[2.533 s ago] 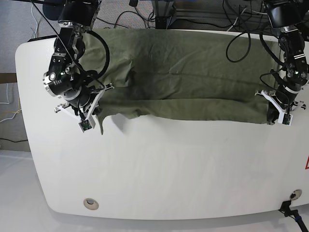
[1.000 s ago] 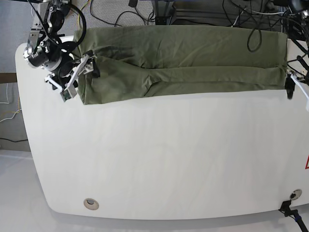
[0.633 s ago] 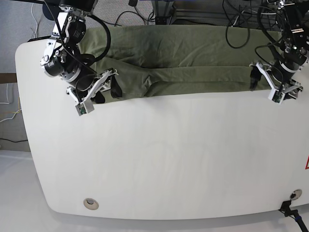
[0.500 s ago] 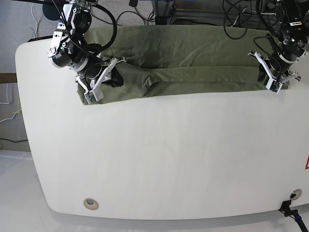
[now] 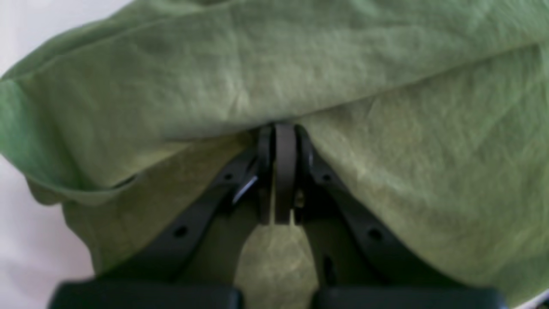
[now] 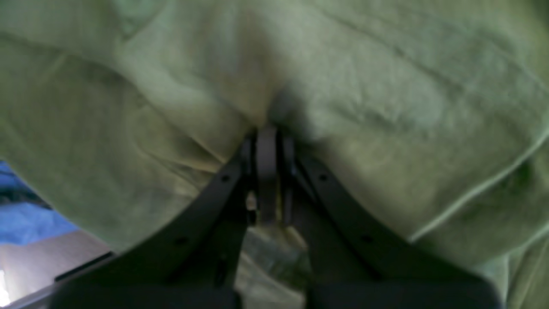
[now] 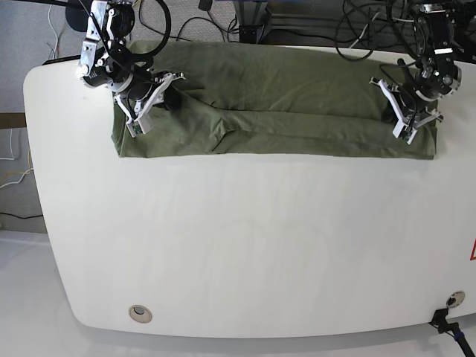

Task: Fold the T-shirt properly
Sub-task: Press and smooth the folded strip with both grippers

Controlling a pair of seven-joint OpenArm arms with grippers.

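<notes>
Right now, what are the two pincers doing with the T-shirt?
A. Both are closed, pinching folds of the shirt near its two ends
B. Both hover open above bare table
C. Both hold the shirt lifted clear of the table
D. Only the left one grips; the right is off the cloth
A: each wrist view shows the fingers pressed together with green cloth bunched at the tips, left pincer and right pincer, while the T-shirt lies on the table.

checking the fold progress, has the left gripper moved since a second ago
Yes. In the base view the left gripper has shifted a little to the left at the T-shirt's right end.
</notes>
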